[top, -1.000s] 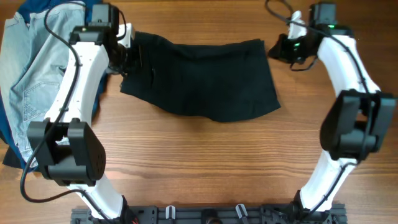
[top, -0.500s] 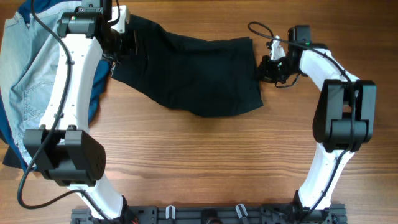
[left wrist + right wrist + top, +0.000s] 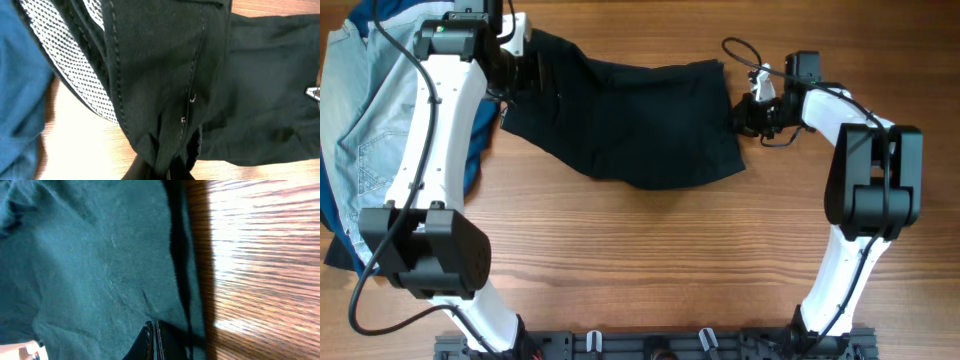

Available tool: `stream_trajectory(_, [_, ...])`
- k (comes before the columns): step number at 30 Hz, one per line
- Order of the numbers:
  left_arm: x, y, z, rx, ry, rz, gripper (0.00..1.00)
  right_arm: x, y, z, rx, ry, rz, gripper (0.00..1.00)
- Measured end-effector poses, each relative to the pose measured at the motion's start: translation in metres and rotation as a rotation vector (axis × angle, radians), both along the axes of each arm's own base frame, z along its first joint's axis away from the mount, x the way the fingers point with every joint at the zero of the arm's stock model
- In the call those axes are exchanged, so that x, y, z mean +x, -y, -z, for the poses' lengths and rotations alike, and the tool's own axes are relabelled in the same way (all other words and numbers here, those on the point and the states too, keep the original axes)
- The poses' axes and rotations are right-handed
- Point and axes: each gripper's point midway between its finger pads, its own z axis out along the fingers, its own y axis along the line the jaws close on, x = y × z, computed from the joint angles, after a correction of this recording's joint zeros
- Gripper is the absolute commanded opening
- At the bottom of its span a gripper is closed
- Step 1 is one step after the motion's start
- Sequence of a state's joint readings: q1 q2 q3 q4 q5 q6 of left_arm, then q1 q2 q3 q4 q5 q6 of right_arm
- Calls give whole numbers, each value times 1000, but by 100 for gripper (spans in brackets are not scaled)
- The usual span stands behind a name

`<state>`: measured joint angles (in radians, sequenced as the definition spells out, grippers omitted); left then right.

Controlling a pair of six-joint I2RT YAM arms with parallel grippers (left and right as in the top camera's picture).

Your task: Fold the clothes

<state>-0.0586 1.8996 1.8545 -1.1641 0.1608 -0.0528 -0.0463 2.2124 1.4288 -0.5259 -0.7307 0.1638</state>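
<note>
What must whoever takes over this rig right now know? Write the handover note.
Left gripper: shut on the black shorts at the waistband end.
Right gripper: shut and empty, at the black shorts' opposite edge.
The black shorts are spread over the table between the two grippers. The denim shorts and dark-blue garment are heaped on the left arm's side.
Done: black shorts gripped at the left end only.
Left: no fold shows yet, so all three need folding.

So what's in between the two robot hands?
The black shorts, spread between the left hand and right hand, only the left pinching an end. The overhead view shows it.
</note>
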Motion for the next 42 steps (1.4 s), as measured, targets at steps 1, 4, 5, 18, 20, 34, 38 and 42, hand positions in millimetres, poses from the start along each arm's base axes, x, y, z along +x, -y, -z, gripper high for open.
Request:
stream_trajectory(1, [0, 3, 0, 0, 0, 8, 4, 0, 0, 0, 3, -1, 2, 4])
stream_trajectory(4, [-1, 13, 0, -3, 1, 29, 4, 1, 4, 3, 37, -15, 19, 5])
stream_trajectory(5, [-2, 18, -1, -11, 3, 40, 4, 0, 4, 3, 48, -20, 21, 4])
stream_trajectory(18, [8, 151, -31, -233, 159, 204, 4, 0, 4, 3, 77, -26, 23, 4])
stream_trajectory(20, [2, 171, -33, -249, 163, 236, 4, 0, 4, 3, 77, -26, 23, 4])
stream_trajectory(34, [2, 253, 40, -299, 60, 294, 100, 0, 3, 3, 78, -25, 23, 4])
stream_trajectory(38, [0, 261, 39, -313, 64, 301, 100, 1, 3, 3, 85, -21, 25, 4])
stream_trajectory(42, [8, 251, 39, -314, 67, 279, 100, 6, 7, 1, 122, -22, 42, 5])
